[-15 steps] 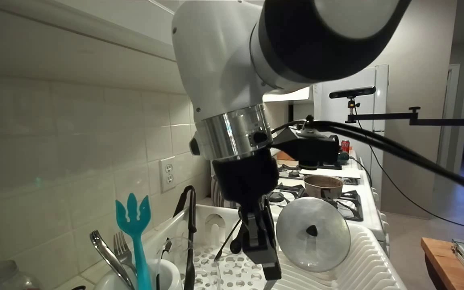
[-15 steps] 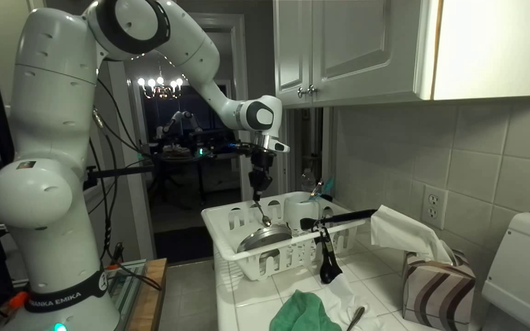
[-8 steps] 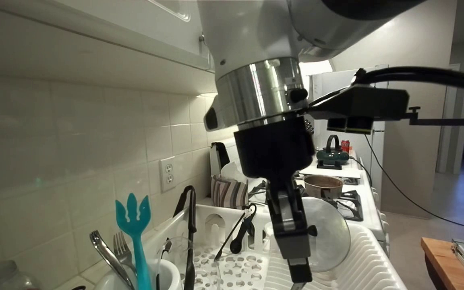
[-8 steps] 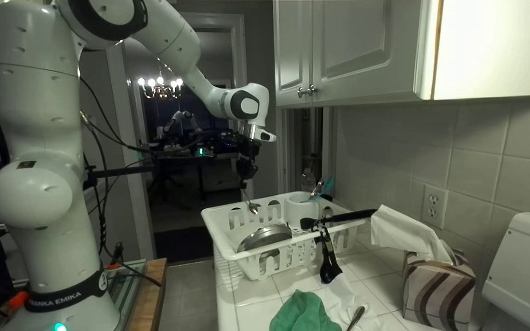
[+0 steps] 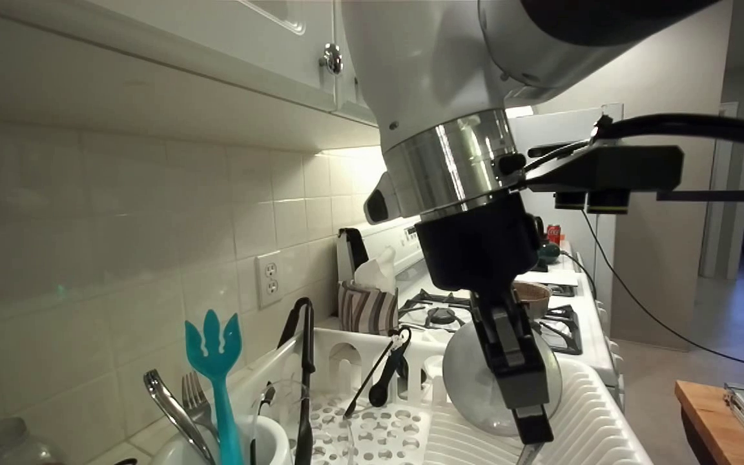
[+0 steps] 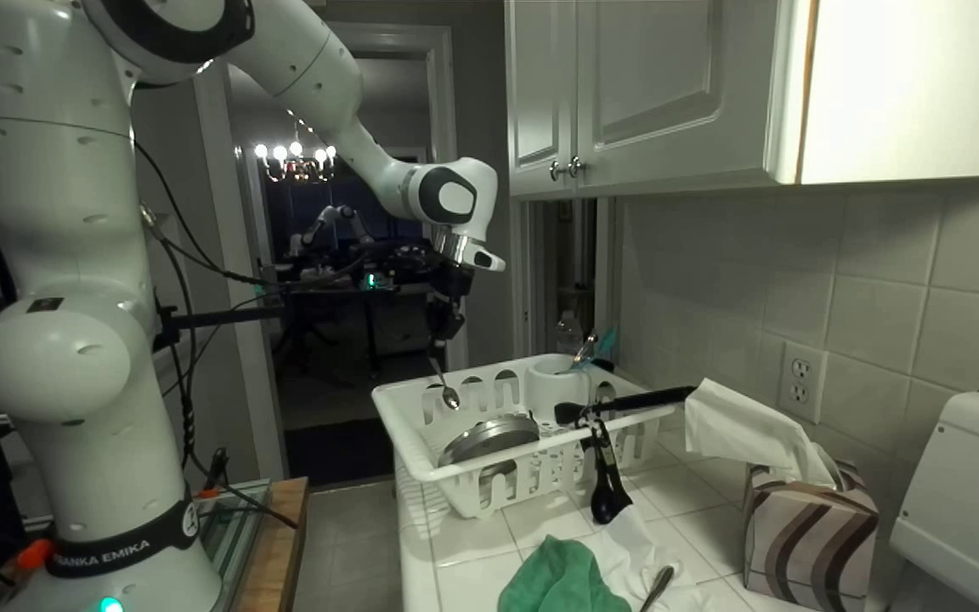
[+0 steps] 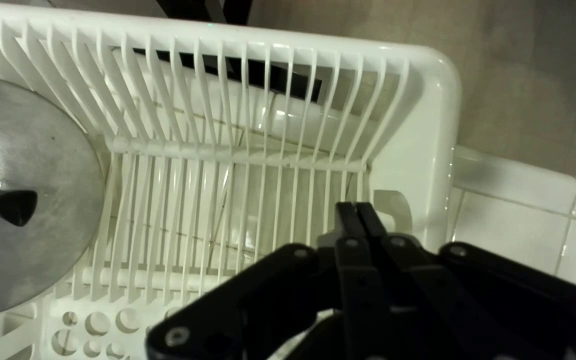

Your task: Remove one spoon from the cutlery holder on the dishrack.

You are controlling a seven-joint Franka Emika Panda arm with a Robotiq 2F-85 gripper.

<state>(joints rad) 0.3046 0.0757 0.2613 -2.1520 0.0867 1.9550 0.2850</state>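
Observation:
In an exterior view a metal spoon [image 6: 451, 398] hangs bowl down from my gripper [image 6: 437, 347], which is shut on its handle above the dishrack [image 6: 477, 493]. Part of the spoon's handle [image 5: 528, 454] shows below the fingertips in an exterior view. Seen from the wrist, the fingers [image 7: 350, 220] are pressed together over the slotted end of the rack, and the spoon is hidden. The white cutlery holder [image 6: 551, 393] stands inside the rack, away from the gripper. A turquoise utensil [image 5: 214, 352], a metal fork [image 5: 197, 400] and a shiny handle [image 5: 175, 403] stick up from it.
A round pot lid [image 7: 28, 150] leans in the rack beside the gripper. Black-handled utensils [image 6: 604, 476] hang on the rack's edge. A green cloth [image 6: 559, 578] and a tissue box [image 6: 808, 535] lie on the counter. Overhead is a cabinet [image 6: 651, 93].
The gripper has carried the spoon away from the cutlery holder toward the rack's outer end. The spoon's bowl has risen clear of the lid. The wrist now tilts more.

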